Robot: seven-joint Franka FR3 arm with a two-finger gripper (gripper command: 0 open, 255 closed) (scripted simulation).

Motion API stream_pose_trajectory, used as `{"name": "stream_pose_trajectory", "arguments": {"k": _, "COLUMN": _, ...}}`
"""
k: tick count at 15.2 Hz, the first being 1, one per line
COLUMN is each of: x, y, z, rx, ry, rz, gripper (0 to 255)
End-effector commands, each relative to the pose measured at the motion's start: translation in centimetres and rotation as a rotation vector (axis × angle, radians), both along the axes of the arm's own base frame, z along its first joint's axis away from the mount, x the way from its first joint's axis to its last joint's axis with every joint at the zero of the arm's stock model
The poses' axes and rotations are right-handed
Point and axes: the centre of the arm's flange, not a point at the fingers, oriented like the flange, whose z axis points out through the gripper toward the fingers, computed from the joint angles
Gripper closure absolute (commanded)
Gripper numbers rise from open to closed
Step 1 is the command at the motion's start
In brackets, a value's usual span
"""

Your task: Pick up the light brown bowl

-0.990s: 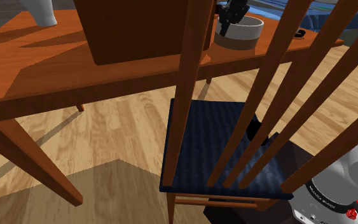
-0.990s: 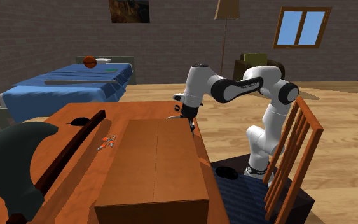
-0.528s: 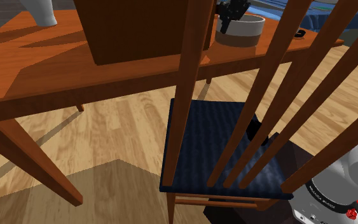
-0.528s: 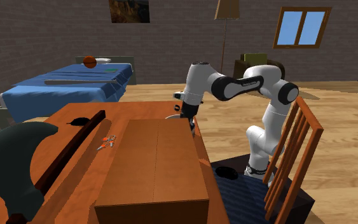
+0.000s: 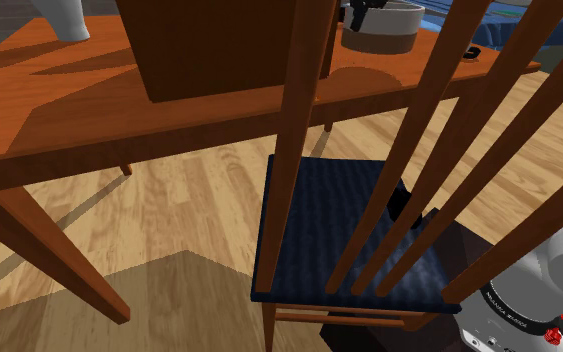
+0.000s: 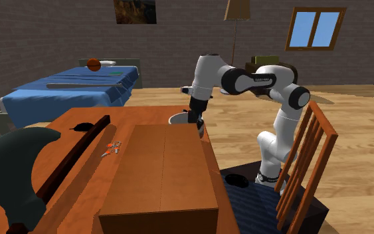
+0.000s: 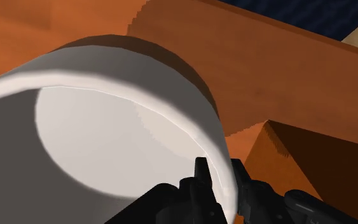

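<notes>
The bowl (image 5: 383, 27) is pale with a grey-brown outside and hangs a little above the wooden table (image 5: 89, 115), casting a shadow on the top below it. My gripper (image 5: 361, 9) is shut on the bowl's rim on the side towards the shoulder view's left. In the second exterior view the bowl (image 6: 179, 119) is just past the far end of a long brown box (image 6: 163, 174), with the gripper (image 6: 194, 121) on its near rim. In the wrist view the two fingers (image 7: 201, 170) pinch the bowl's wall (image 7: 107, 127) between them.
A tall brown box (image 5: 209, 45) stands on the table beside the bowl. A wooden chair with a dark blue seat (image 5: 334, 225) stands between the stand and the table, its back slats crossing the shoulder view. A white vase (image 5: 64, 18) stands at the table's far left.
The gripper has risen with the bowl in it. The bowl has left the tabletop and now hangs above it. The arm's elbow has lifted too.
</notes>
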Motion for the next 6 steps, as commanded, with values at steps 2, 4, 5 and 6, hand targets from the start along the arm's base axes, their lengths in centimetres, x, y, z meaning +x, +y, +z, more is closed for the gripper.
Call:
{"name": "stream_pose_trajectory", "arguments": {"k": 2, "x": -0.1, "y": 0.0, "z": 1.5, "rx": 0.0, "ry": 0.0, "rz": 0.0, "gripper": 255}}
{"name": "stream_pose_trajectory", "arguments": {"k": 4, "x": -0.1, "y": 0.0, "z": 2.5, "rx": 0.0, "ry": 0.0, "rz": 0.0, "gripper": 255}}
{"name": "stream_pose_trajectory", "arguments": {"k": 5, "x": -0.1, "y": 0.0, "z": 2.6, "rx": 0.0, "ry": 0.0, "rz": 0.0, "gripper": 255}}
{"name": "stream_pose_trajectory", "arguments": {"k": 6, "x": -0.1, "y": 0.0, "z": 2.6, "rx": 0.0, "ry": 0.0, "rz": 0.0, "gripper": 255}}
